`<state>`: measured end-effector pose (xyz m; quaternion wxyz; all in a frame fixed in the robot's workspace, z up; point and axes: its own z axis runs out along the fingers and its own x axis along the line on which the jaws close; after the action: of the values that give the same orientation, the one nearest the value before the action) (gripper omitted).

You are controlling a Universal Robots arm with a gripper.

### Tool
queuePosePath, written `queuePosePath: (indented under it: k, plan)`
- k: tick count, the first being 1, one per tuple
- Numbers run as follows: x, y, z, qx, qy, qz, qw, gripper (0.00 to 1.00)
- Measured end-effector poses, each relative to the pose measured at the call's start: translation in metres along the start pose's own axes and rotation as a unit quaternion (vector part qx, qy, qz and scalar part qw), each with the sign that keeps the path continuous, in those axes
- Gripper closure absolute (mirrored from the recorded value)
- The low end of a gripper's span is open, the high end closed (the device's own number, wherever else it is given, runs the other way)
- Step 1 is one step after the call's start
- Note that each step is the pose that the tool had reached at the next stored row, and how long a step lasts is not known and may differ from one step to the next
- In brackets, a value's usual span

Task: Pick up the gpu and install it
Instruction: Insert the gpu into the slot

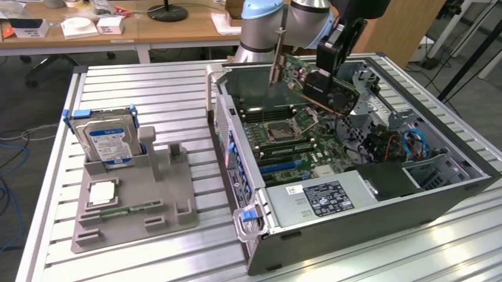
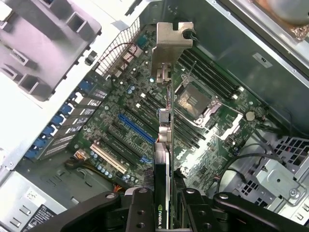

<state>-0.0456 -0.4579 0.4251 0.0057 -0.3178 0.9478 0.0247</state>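
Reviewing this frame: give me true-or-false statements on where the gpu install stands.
1. The gripper holds the gpu over the open computer case. True.
2. The gpu is seated in a motherboard slot. False: it hangs above the motherboard.
3. The hard drive stands upright in the grey holder. True.
4. The hard drive lies inside the case. False: it is outside it, on the exterior view's left.
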Motion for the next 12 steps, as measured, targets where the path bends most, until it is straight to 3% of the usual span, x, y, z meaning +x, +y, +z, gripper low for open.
queuePosePath:
  k: [12]
  plan:
    - [0.0000,0.0000,0.0000,-0.0009,0.0014,-0.033,0.9994,0.74]
